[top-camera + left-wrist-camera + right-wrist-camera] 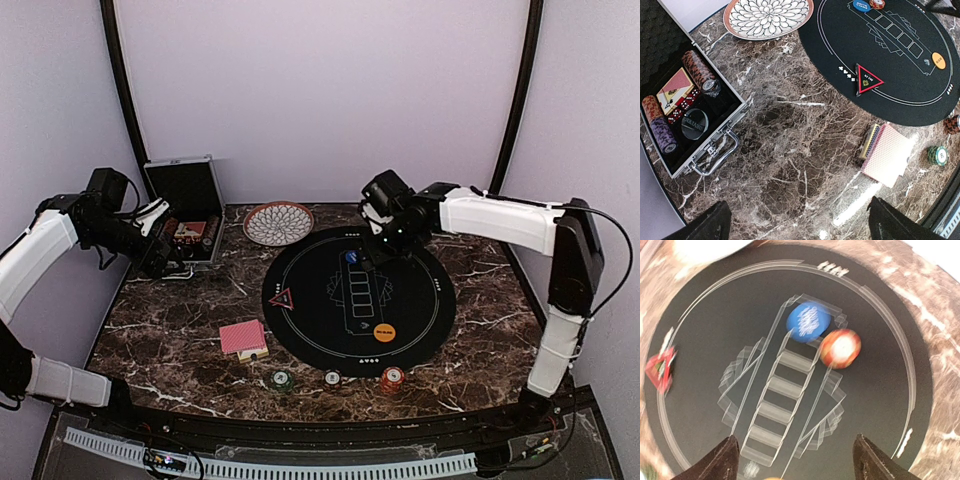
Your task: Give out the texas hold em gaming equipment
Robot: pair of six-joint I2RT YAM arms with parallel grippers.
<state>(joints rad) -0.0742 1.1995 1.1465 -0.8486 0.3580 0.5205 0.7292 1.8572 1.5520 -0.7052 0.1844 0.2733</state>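
Observation:
My right gripper [795, 460] is open above the black round mat [700, 330], nothing between its fingers. Just ahead of it a red striped chip [840, 348] lies on the mat beside the blue button [808, 322]. The red triangle marker [281, 298] and orange button [384, 332] also lie on the mat. A red-backed card deck [243, 338] sits left of the mat. Green [279, 380], small white [332, 378] and red [391, 380] chips sit near the front edge. My left gripper [799, 222] hangs open over bare marble near the case.
The silver-edged black case [715, 135] stands open at the back left, holding chip rolls, cards and dice. A patterned round bowl [278, 222] sits behind the mat. Purple walls close in the back and both sides.

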